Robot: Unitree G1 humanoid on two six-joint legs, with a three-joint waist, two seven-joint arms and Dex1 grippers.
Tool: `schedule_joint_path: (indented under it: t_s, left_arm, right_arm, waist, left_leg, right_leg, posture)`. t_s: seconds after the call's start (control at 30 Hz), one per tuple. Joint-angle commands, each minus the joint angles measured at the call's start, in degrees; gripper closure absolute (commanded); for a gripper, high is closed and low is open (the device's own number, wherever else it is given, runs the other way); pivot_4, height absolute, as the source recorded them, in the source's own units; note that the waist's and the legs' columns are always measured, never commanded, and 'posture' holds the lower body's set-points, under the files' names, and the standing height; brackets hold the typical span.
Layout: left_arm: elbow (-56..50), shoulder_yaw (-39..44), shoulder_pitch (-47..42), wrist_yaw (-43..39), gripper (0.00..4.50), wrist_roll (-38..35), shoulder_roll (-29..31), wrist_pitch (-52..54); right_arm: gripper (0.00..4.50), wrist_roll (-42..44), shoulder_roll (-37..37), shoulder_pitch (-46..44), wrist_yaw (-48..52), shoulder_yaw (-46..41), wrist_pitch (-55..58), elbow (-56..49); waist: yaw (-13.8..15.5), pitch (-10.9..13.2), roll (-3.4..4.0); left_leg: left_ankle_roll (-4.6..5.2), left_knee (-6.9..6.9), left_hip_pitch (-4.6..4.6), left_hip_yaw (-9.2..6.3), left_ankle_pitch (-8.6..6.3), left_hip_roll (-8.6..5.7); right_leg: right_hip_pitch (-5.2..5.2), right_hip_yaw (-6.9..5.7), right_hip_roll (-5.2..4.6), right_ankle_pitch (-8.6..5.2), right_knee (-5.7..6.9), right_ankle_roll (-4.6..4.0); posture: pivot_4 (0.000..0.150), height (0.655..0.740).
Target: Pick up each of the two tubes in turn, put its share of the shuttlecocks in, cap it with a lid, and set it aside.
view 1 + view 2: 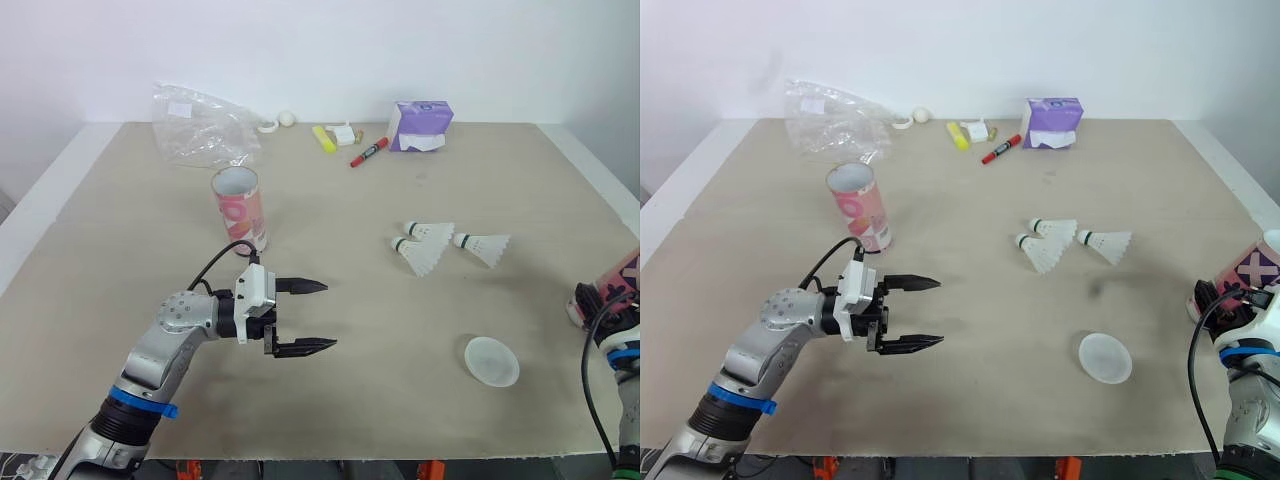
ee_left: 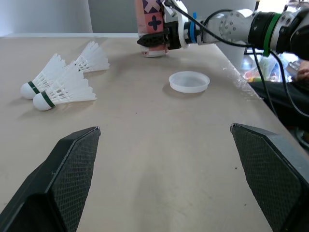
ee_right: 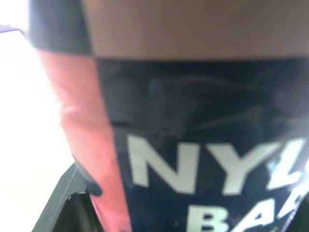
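A crumpled plastic bag point(image 1: 200, 125) lies at the table's point(image 1: 100, 260) far left. An upright pink tube point(image 1: 238, 208), its mouth uncovered, stands just behind the left gripper point(image 1: 330, 315), whose fingers are spread wide and empty. Three shuttlecocks point(image 1: 425, 245) and a clear lid point(image 1: 491, 360) lie further right. At the right edge, the right gripper point(image 2: 155, 39) clamps the second tube point(image 3: 203, 135), printed "NYL" above "BA".

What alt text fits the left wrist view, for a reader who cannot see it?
The open left gripper hangs over a beige table, its two black fingers wide apart. Ahead lie three shuttlecocks and a round white lid; beyond them the right gripper holds an upright pink tube.
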Motion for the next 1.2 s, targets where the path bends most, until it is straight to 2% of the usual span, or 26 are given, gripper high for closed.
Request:
schedule_joint_path:
  t_s: [0.03,0.13,0.2,0.23,0.3,0.77,1.2]
  left_arm:
    - [-1.74,0.75,-1.05,0.33,0.00,-0.89,-0.34,-0.27]
    - [-1.46,0.52,-1.21,0.17,0.00,-0.64,-0.37,-0.66]
    - [-1.38,0.49,-1.27,0.12,0.00,-0.57,-0.38,-0.78]
    - [-1.35,0.49,-1.28,0.10,0.00,-0.56,-0.38,-0.84]
    - [-1.27,0.38,-1.32,0.06,0.00,-0.38,-0.39,-1.03]
    - [-1.16,1.64,-2.08,1.92,0.00,-3.74,-2.90,1.47]
    - [1.59,0.53,-2.85,0.65,0.00,-1.77,-3.63,-1.09]
  right_arm:
    - [1.30,0.74,-0.84,0.43,-0.28,-1.25,-0.52,-1.12]
    - [1.30,1.21,-0.58,1.02,0.21,-1.20,-0.24,-1.45]
    - [0.72,1.75,-0.46,1.29,0.47,-1.35,0.11,-1.76]
    - [0.65,2.07,-0.42,1.43,0.56,-1.47,0.33,-1.89]
    - [0.03,2.34,-0.49,1.95,0.66,-1.57,0.30,-2.13]
    - [0.03,5.21,2.54,9.97,-0.45,-2.39,2.10,-13.04]
    - [0.03,7.81,5.93,21.16,-1.10,-4.45,3.66,-24.75]
  waist:
    - [0.00,0.00,0.00]
    - [0.00,0.00,0.00]
    - [0.00,0.00,0.00]
    - [0.00,0.00,0.00]
    - [0.00,0.00,0.00]
    - [-0.21,-0.02,0.04]
    - [-0.22,-0.03,0.04]
  left_leg:
    - [0.00,0.00,0.00,0.00,0.00,0.00]
    - [0.00,0.00,0.00,0.00,0.00,0.00]
    - [0.00,0.00,0.00,0.00,0.00,0.00]
    - [0.00,0.00,0.00,0.00,0.00,0.00]
    - [0.00,0.00,0.00,0.00,0.00,0.00]
    - [0.00,-0.01,0.01,0.00,0.00,0.00]
    - [0.00,-0.02,0.01,-0.01,0.00,0.00]
  right_leg:
    - [0.00,0.00,0.00,0.00,0.00,0.00]
    - [0.00,0.00,0.00,-0.01,0.00,0.00]
    - [0.01,0.00,0.00,-0.01,0.00,0.00]
    - [0.01,0.00,0.00,-0.01,0.00,0.00]
    - [0.01,0.00,0.00,-0.01,0.00,0.00]
    - [-0.01,0.01,0.01,-0.02,0.00,-0.01]
    - [-0.03,0.01,0.01,-0.04,0.00,-0.02]
  posture:
    - [0.150,0.7400]
    - [0.150,0.7400]
    - [0.150,0.7400]
    - [0.150,0.7400]
    - [0.150,0.7400]
    - [0.150,0.7400]
    - [0.150,0.7400]
